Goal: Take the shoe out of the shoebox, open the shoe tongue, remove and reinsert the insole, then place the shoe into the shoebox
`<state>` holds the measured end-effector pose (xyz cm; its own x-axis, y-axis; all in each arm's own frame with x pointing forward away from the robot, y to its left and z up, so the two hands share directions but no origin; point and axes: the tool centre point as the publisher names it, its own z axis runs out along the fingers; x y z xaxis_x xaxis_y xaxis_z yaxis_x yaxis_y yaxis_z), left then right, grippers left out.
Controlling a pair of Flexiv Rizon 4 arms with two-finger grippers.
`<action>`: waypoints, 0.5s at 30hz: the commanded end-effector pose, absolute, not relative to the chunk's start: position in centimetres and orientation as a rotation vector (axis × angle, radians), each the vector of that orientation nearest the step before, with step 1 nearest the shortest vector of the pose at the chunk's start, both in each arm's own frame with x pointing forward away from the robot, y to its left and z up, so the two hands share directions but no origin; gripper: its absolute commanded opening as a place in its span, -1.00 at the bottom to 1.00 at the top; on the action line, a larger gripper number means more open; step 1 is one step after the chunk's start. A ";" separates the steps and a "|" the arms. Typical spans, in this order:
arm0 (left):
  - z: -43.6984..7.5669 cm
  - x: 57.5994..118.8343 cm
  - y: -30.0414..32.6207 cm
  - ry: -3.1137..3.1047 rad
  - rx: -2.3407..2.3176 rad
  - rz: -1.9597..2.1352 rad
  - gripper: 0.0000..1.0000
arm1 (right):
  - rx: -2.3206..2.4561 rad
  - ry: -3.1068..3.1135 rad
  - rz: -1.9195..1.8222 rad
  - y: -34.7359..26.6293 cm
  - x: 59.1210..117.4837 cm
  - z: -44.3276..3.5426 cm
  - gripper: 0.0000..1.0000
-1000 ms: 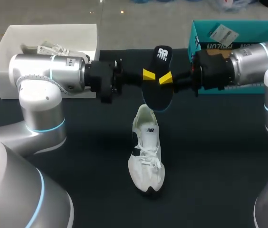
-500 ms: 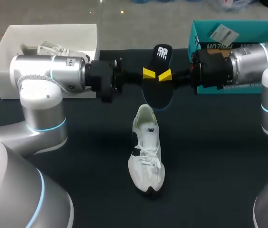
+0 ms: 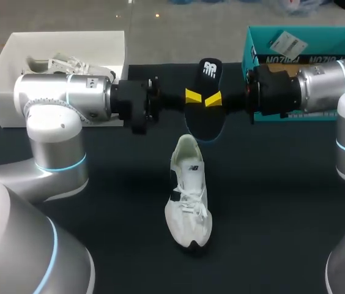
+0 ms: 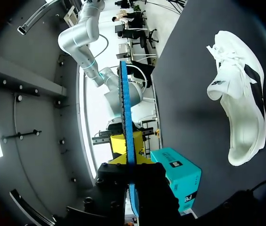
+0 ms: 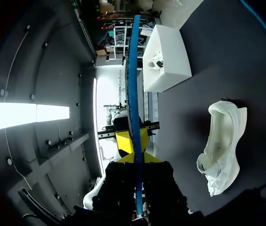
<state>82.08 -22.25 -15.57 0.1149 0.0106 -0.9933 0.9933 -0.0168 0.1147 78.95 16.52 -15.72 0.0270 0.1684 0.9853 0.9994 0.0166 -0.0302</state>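
The black insole (image 3: 204, 116), blue at its edge, hangs in the air above the heel of the white shoe (image 3: 189, 193), which lies on the dark table. My left gripper (image 3: 192, 96) is shut on the insole from the left. My right gripper (image 3: 213, 99) meets it from the right, its yellow tips pressed on the same stretch. In the left wrist view the insole (image 4: 125, 108) runs edge-on between the fingers of my gripper (image 4: 126, 148), with the shoe (image 4: 239, 99) off to one side. The right wrist view shows the same: insole (image 5: 133, 70), gripper (image 5: 134, 146), shoe (image 5: 220, 150).
A white shoebox (image 3: 13, 67) stands at the back left with another white shoe (image 3: 62, 63) in it. A teal shoebox (image 3: 264, 43) stands at the back right, behind my right wrist. Both arms span the table's middle at the height of the insole.
My right gripper's fingers have come together onto the insole. The left gripper has kept its hold, and the insole and shoe have barely moved.
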 end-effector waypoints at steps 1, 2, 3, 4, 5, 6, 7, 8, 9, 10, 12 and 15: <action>-15.6 81.8 -22.3 1.130 1.287 -1.126 -0.25 | -1.340 -1.324 -1.091 16.7 78.8 -15.6 -1.00; -15.7 81.7 -22.3 1.133 1.291 -1.128 1.00 | -1.338 -1.326 -1.091 16.7 78.7 -15.6 -1.00; -15.7 81.7 -22.3 1.134 1.291 -1.136 1.00 | -1.337 -1.328 -1.093 16.7 78.7 -15.5 -1.00; -15.7 81.7 -22.1 1.129 1.289 -1.149 1.00 | -1.335 -1.329 -1.094 16.6 78.7 -15.5 -1.00; -15.7 81.6 -21.9 1.126 1.294 -1.153 1.00 | -1.332 -1.330 -1.098 16.6 78.7 -15.4 -1.00; -15.6 81.6 -21.5 1.122 1.303 -1.151 1.00 | -1.330 -1.332 -1.103 16.6 78.7 -15.3 -1.00; -15.5 81.6 -21.0 1.122 1.305 -1.152 1.00 | -1.329 -1.333 -1.105 16.5 78.7 -15.2 -1.00; -15.4 81.6 -20.4 1.130 1.317 -1.146 1.00 | -1.326 -1.336 -1.110 16.4 78.7 -15.2 -1.00; -15.5 81.6 -19.8 1.142 1.338 -1.130 1.00 | -1.325 -1.338 -1.111 16.4 78.7 -15.2 -1.00; -15.5 81.5 -19.1 1.155 1.354 -1.119 1.00 | -1.325 -1.340 -1.112 16.3 78.6 -15.2 -1.00; -15.7 81.3 -17.8 1.190 1.400 -1.098 1.00 | -1.325 -1.345 -1.112 16.2 78.7 -15.2 -1.00; -15.8 80.8 -15.7 1.234 1.442 -1.089 1.00 | -1.327 -1.345 -1.117 15.9 78.7 -15.3 -1.00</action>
<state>81.54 -19.09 -16.96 0.1131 0.1206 -0.9862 0.9923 -0.0644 0.1060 78.97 16.16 -15.34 -0.0051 0.1719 0.9851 0.9999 0.0136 0.0028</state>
